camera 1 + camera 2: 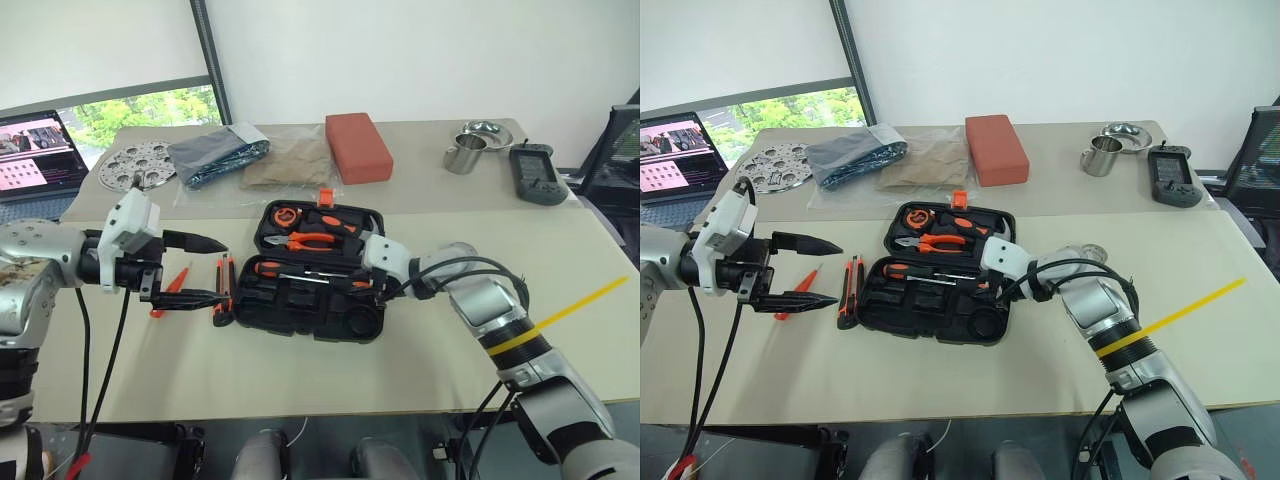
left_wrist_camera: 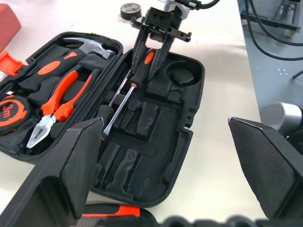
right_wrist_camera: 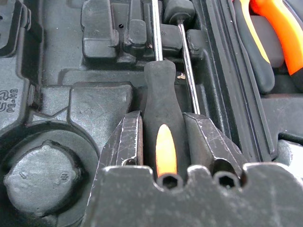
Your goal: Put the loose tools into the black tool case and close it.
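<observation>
The right gripper [image 2: 150, 53] holds 1 screwdriver [image 3: 163, 123] over its slot in the tool case [image 1: 375, 322]; next, seat and release. The left gripper [image 1: 805, 272] hangs wide.

plain white wall [image 1: 420, 50] at the back, dark window frame [image 1: 210, 55] with a white blind [image 1: 95, 40] half down, green trees [image 1: 150, 112] outside, two beige tables [image 1: 300, 370] pushed together, daylight, black chair [image 1: 615, 150] off right
</observation>
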Robot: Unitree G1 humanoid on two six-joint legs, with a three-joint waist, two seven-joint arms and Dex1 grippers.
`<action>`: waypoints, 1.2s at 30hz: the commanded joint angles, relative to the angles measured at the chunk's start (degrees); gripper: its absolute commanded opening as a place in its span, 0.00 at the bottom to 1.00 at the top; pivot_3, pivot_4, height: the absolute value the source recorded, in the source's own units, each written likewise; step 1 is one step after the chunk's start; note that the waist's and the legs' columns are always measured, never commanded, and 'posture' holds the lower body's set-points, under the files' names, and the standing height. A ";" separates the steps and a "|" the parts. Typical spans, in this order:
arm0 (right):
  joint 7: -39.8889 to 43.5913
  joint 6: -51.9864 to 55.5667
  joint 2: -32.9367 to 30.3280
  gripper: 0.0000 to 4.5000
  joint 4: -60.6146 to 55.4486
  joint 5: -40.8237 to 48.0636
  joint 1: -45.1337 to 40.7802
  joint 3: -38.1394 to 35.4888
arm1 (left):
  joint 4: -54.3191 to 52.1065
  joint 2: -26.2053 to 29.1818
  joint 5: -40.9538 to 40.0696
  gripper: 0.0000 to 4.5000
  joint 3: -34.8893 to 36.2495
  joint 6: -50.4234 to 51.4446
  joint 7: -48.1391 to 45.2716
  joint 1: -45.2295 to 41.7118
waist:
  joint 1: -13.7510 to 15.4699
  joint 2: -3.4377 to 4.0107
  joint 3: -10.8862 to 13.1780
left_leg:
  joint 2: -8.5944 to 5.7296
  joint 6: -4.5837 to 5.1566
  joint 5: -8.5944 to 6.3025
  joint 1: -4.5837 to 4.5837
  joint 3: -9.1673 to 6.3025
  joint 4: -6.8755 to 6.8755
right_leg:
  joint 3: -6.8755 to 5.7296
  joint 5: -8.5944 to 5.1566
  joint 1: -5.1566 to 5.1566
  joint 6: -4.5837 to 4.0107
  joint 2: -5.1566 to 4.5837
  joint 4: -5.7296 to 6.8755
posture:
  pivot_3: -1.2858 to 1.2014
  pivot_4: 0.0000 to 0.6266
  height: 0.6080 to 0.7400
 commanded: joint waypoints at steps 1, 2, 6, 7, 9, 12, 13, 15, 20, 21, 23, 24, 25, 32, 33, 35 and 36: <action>1.57 -1.50 0.32 0.49 -0.38 0.04 -0.65 0.19 | 0.74 1.06 0.96 1.00 -0.69 -1.83 -1.04 -1.04 | 0.00 0.00 0.00 | 0.00 0.00 0.00 0.00 0.00 0.00 | 0.00 0.00 0.00 0.00 0.00 0.00 | 0.52 0.24 1.00; 1.94 -1.82 0.20 0.57 -0.41 0.42 -0.71 -0.22 | 1.08 0.97 1.18 1.00 -1.05 -2.09 -1.13 -1.35 | 0.02 0.00 0.00 | 0.00 0.00 0.00 0.00 0.00 0.00 | 0.00 0.00 0.00 0.00 0.00 0.00 | 0.52 0.24 1.00; 2.37 -2.39 0.36 0.86 -0.82 2.93 -1.07 -3.33 | 2.00 0.63 1.64 1.00 -2.07 -2.71 -1.39 -2.52 | 0.01 -0.01 0.00 | 0.00 0.00 0.00 0.00 0.01 0.01 | 0.00 0.00 0.01 -0.01 0.00 0.00 | 0.52 0.24 1.00; 2.21 -2.38 0.64 0.95 -0.96 3.85 -1.21 -4.45 | 2.15 0.59 1.70 1.00 -2.30 -2.88 -1.46 -2.74 | -0.02 -0.01 0.01 | 0.01 0.00 0.00 -0.01 0.01 0.01 | 0.00 0.00 0.00 -0.01 0.01 0.00 | 0.52 0.24 1.00; 2.84 -1.03 0.81 0.98 -2.01 6.34 -1.49 -6.72 | 2.51 0.42 1.90 1.00 -2.76 -3.17 -1.60 -3.19 | -0.04 -0.01 0.01 | 0.01 0.00 0.00 -0.01 0.01 0.01 | 0.00 0.00 -0.01 -0.01 0.02 0.01 | 0.52 0.24 1.00; 3.76 3.38 0.77 0.98 -3.88 10.97 -2.12 -10.12 | 3.30 0.00 2.50 1.00 -3.70 -3.75 -1.96 -4.05 | 0.11 -0.01 0.01 | 0.01 0.00 0.00 -0.03 0.02 0.01 | 0.01 0.01 -0.02 -0.01 0.01 0.02 | 0.52 0.24 1.00; 3.63 4.62 0.92 0.98 -4.37 12.16 -2.20 -10.99 | 3.43 -0.09 2.60 1.00 -3.99 -3.80 -1.98 -4.36 | 0.14 -0.01 0.01 | 0.01 0.00 0.00 -0.03 0.02 0.01 | 0.01 0.01 -0.02 -0.02 0.00 0.02 | 0.52 0.24 1.00; 2.46 6.21 1.63 0.98 -4.87 13.64 -2.19 -12.36 | 3.44 -0.33 2.66 1.00 -4.65 -3.63 -1.87 -5.24 | 0.16 -0.01 0.01 | 0.01 0.00 0.00 -0.03 0.01 0.01 | 0.00 0.01 -0.01 -0.02 0.00 0.02 | 0.52 0.24 1.00; -2.53 7.06 3.40 0.68 -5.64 12.91 -0.99 -12.85 | 3.20 -0.71 2.68 1.00 -5.48 -3.29 -1.51 -6.48 | 0.00 -0.01 0.00 | 0.00 0.00 0.00 -0.04 0.01 0.01 | 0.00 0.01 -0.01 -0.02 0.00 0.02 | 0.52 0.24 1.00; -4.12 7.25 3.96 0.59 -5.67 12.47 -0.74 -12.89 | 3.11 -0.72 2.66 1.00 -5.51 -3.21 -1.45 -6.55 | -0.06 -0.01 0.00 | 0.01 0.00 0.00 -0.03 0.02 0.01 | 0.01 0.01 -0.02 -0.02 0.00 0.02 | 0.52 0.24 1.00; -6.67 8.60 5.34 0.45 -6.15 12.50 -0.09 -12.74 | 2.83 -0.71 2.58 1.00 -5.52 -2.97 -1.23 -6.65 | -0.10 -0.01 0.01 | 0.02 0.00 0.00 -0.03 0.02 0.00 | 0.01 0.01 -0.03 -0.02 0.02 0.02 | 0.52 0.24 1.00; -7.20 9.40 5.76 0.37 -6.62 12.88 0.25 -12.59 | 2.72 -0.68 2.52 1.00 -5.53 -2.86 -1.13 -6.67 | -0.09 -0.01 0.01 | 0.03 0.00 0.00 -0.04 0.02 -0.01 | 0.01 0.01 -0.04 -0.02 0.03 0.03 | 0.52 0.24 1.00; -7.65 10.28 6.23 0.29 -7.23 13.17 0.77 -12.18 | 2.62 -0.64 2.52 1.00 -5.63 -2.81 -1.03 -6.71 | -0.05 -0.01 0.01 | 0.03 0.00 0.00 -0.03 0.01 -0.01 | 0.01 0.01 -0.04 -0.02 0.03 0.04 | 0.52 0.24 1.00; -10.07 3.92 6.27 0.01 -4.81 6.55 2.69 -6.66 | 2.38 -0.70 2.56 1.00 -6.24 -2.48 -0.65 -7.54 | 0.11 -0.01 0.01 | 0.00 -0.01 0.01 -0.05 0.01 0.02 | 0.00 0.01 -0.04 -0.02 0.01 0.03 | 0.52 0.24 1.00; -10.32 3.03 6.48 0.01 -4.31 5.89 2.93 -6.12 | 2.33 -0.72 2.59 1.00 -6.29 -2.46 -0.57 -7.67 | 0.12 -0.01 0.01 | 0.00 -0.01 0.00 -0.05 0.01 0.02 | 0.00 0.01 -0.04 -0.02 0.01 0.03 | 0.52 0.24 1.00; -10.84 1.80 6.88 0.01 -3.43 4.86 3.11 -5.42 | 2.24 -0.71 2.67 1.00 -6.37 -2.42 -0.44 -7.87 | 0.12 -0.01 0.01 | -0.01 -0.01 0.00 -0.05 0.01 0.02 | 0.00 0.01 -0.04 -0.02 0.01 0.03 | 0.52 0.24 1.00; -10.92 1.24 6.90 0.01 -3.07 4.32 3.09 -5.09 | 2.21 -0.70 2.70 1.00 -6.40 -2.42 -0.39 -7.90 | 0.11 -0.01 0.01 | -0.02 -0.01 0.00 -0.06 0.01 0.02 | 0.01 0.01 -0.04 -0.02 0.00 0.03 | 0.52 0.24 1.00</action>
